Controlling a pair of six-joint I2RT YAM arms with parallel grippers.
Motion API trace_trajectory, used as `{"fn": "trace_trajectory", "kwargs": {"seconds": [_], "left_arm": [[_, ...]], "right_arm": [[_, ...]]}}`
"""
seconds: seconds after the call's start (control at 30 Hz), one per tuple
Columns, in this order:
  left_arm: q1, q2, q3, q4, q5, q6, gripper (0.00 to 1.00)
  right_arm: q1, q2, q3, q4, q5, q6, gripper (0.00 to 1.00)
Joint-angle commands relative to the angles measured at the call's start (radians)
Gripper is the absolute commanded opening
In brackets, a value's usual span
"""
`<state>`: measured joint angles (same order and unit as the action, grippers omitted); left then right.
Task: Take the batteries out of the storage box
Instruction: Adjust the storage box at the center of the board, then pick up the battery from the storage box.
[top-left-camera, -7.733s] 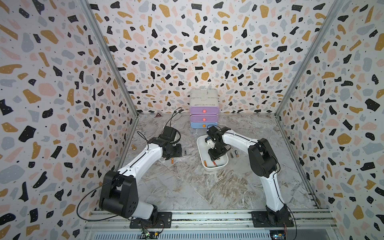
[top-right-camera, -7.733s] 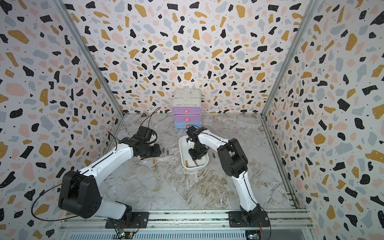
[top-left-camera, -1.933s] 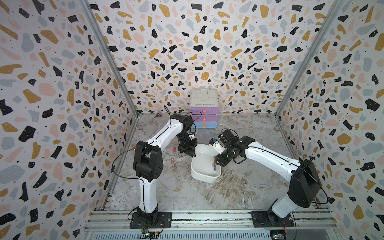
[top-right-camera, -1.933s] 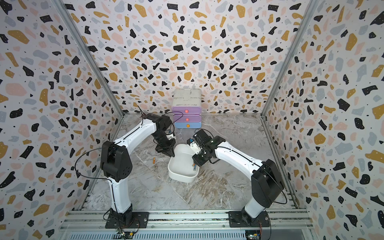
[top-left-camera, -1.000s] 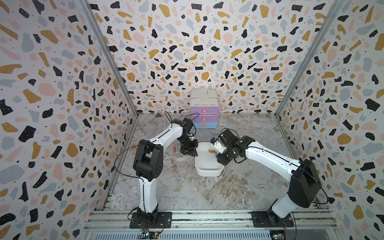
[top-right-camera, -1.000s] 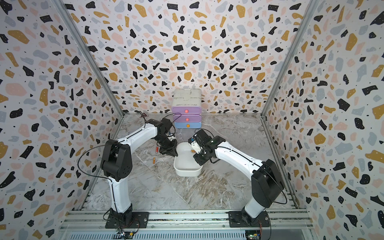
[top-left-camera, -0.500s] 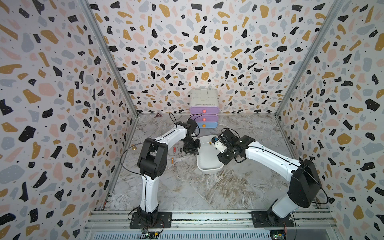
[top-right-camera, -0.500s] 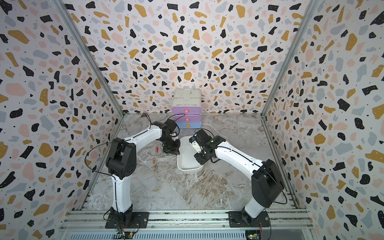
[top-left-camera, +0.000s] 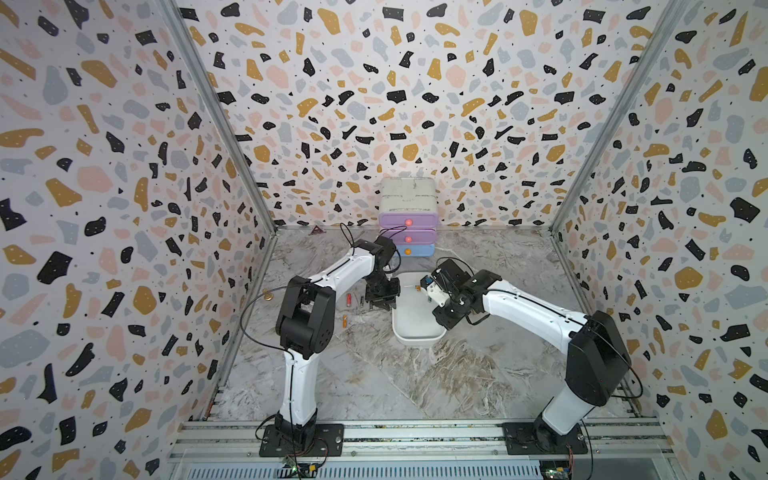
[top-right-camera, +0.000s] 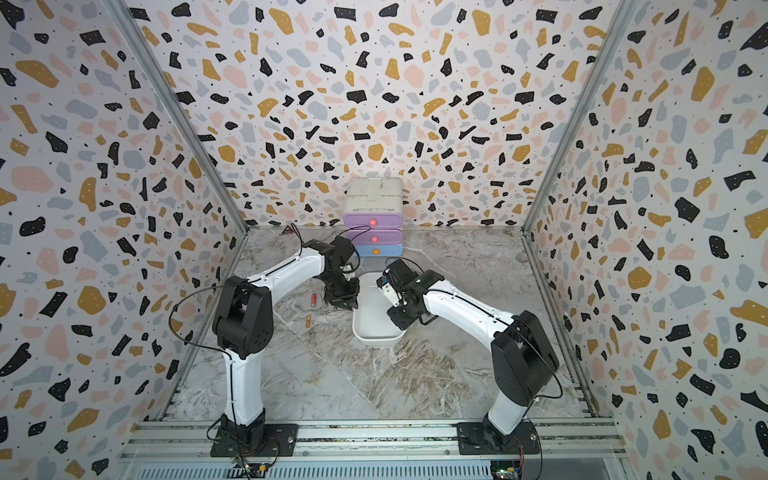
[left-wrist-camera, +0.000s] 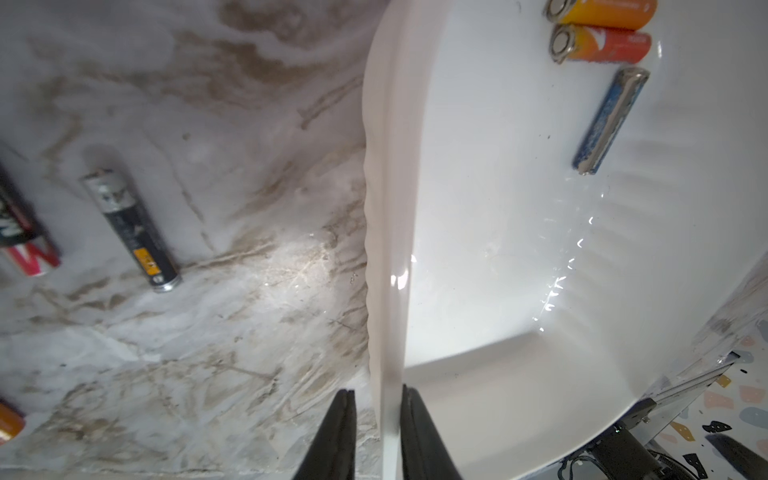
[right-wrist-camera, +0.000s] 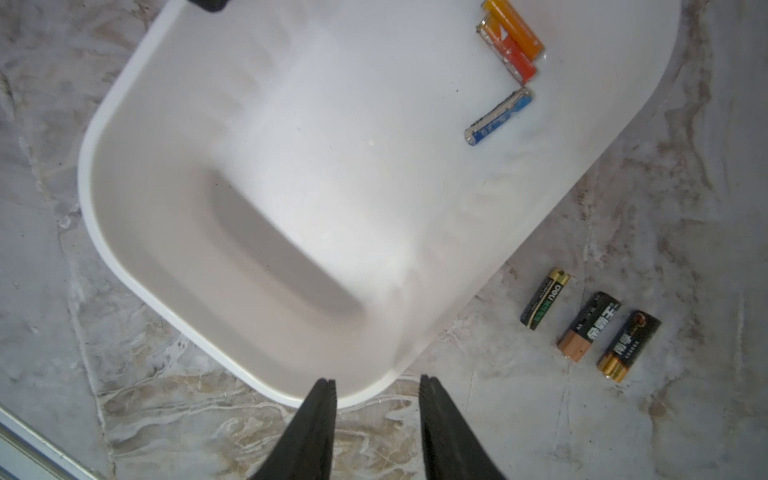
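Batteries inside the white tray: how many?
3, near one end of the shallow glossy white plastic storage box: orange-yellow battery, orange-red battery alongside it, blue battery beside. Cropped corner may hide more.

Overhead stereo; wrist close-ups of storage box (right-wrist-camera: 249, 124)

- Your storage box (right-wrist-camera: 174, 232) is a shallow, glossy white tray with rounded corners, open side up on the table (right-wrist-camera: 540, 436).
- Inside, at one end, you have two orange batteries (right-wrist-camera: 512, 41) touching and a blue battery (right-wrist-camera: 498, 116) just beside them.
- Three black batteries (right-wrist-camera: 590, 326) lie outside it, side by side.
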<state>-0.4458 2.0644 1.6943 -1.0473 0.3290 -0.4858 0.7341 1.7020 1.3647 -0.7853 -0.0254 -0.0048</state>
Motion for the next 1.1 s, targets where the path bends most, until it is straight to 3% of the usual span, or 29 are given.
{"fn": "trace_trajectory", "kwargs": {"seconds": [0.0,0.17,0.33,0.47,0.73,1.07], "left_arm": [[-0.001,-0.073,0.069,-0.058,-0.019,0.006,0.24],[0.02,-0.278,0.04,0.001,-0.088,-0.029,0.37],[0.088,-0.581,-0.236,0.234,-0.253,-0.077,0.43],[0.125,-0.758,-0.436,0.39,-0.257,-0.092,0.49],[0.129,-0.759,-0.493,0.328,-0.236,-0.056,0.52],[0.128,-0.751,-0.528,0.356,-0.209,-0.055,0.52]], "right_arm": [[-0.002,0.042,0.139,-0.06,0.003,0.006,0.4],[-0.002,0.146,0.266,-0.088,0.0,0.069,0.39],[-0.002,0.298,0.411,-0.113,0.148,0.162,0.42],[-0.004,0.427,0.541,-0.155,0.284,0.256,0.44],[-0.024,0.584,0.65,-0.16,0.34,0.345,0.47],[-0.035,0.653,0.637,-0.115,0.37,0.446,0.5]]}}
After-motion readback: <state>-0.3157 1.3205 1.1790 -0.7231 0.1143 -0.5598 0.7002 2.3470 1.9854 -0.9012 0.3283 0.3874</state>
